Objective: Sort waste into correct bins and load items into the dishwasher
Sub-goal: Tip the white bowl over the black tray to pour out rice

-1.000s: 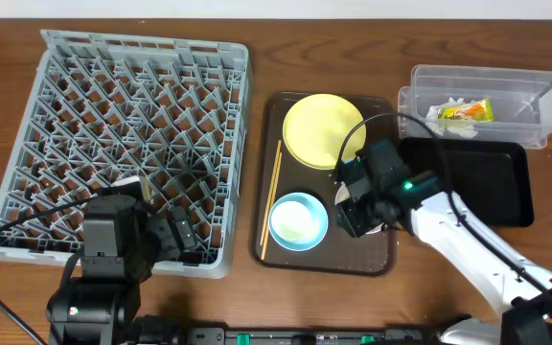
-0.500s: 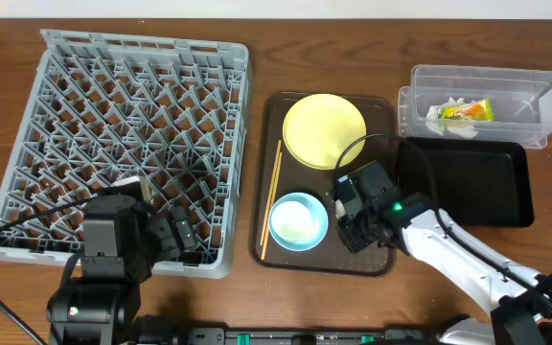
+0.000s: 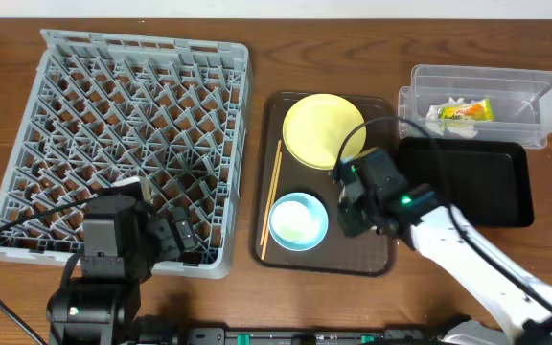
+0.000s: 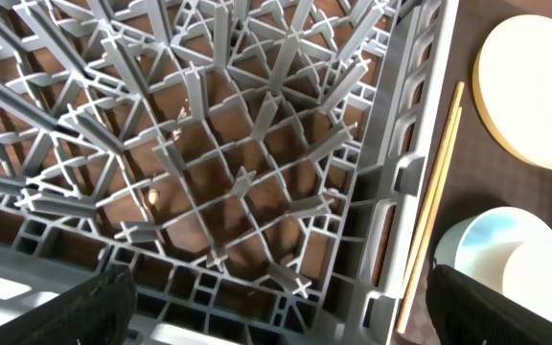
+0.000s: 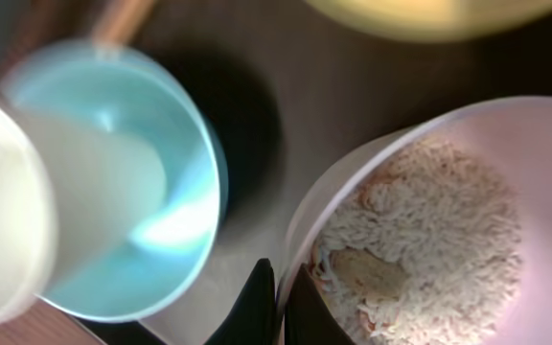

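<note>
Altogether one plate (image 3: 324, 129), blue bowl (image 3: 299, 220), white bowl (image 5: 525, 144), white cup, two chopsticks (image 3: 271, 196)

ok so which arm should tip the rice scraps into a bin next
Right: the right tool is shut on the white bowl at its rim, rice inside, near the black tray. The left tool hangs open over the rack, far from both.
</note>
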`<action>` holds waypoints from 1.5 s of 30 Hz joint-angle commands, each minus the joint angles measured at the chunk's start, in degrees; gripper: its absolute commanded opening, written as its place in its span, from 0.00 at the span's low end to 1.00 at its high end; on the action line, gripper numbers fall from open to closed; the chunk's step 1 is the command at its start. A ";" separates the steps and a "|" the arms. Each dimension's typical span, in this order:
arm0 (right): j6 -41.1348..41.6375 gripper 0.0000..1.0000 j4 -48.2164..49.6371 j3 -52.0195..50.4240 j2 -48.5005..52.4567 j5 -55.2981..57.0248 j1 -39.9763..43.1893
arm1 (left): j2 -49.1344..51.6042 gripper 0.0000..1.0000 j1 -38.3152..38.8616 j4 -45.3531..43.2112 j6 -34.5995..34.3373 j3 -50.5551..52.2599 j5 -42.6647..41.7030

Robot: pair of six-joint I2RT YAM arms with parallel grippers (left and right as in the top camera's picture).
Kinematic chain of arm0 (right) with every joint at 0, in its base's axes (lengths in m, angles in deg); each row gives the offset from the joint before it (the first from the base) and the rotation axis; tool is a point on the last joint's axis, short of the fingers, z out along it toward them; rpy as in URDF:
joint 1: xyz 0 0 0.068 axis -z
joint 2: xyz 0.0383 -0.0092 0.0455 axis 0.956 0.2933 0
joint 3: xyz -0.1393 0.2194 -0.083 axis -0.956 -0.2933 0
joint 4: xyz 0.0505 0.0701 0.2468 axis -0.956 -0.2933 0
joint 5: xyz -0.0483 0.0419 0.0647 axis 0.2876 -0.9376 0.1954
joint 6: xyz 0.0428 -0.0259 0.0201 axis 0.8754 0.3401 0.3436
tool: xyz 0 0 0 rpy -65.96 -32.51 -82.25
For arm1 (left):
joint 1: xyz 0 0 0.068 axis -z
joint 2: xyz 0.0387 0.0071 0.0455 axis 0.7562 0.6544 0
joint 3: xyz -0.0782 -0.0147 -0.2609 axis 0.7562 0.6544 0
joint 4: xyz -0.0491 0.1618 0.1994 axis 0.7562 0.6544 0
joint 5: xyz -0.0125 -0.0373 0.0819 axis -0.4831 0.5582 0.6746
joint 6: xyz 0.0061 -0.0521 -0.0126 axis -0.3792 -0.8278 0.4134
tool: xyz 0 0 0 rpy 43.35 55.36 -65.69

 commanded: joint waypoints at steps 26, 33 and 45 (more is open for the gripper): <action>5.46 0.01 6.10 3.67 15.06 -59.65 55.69 | 0.00 0.96 -0.31 0.15 -0.31 -0.94 0.09; 5.33 0.01 8.57 3.67 20.48 -71.89 61.57 | 0.00 0.97 -0.28 0.15 -0.31 -0.94 0.09; 6.01 0.01 10.86 3.67 21.27 -79.95 75.60 | 0.00 0.96 -0.28 0.15 -0.31 -0.94 0.09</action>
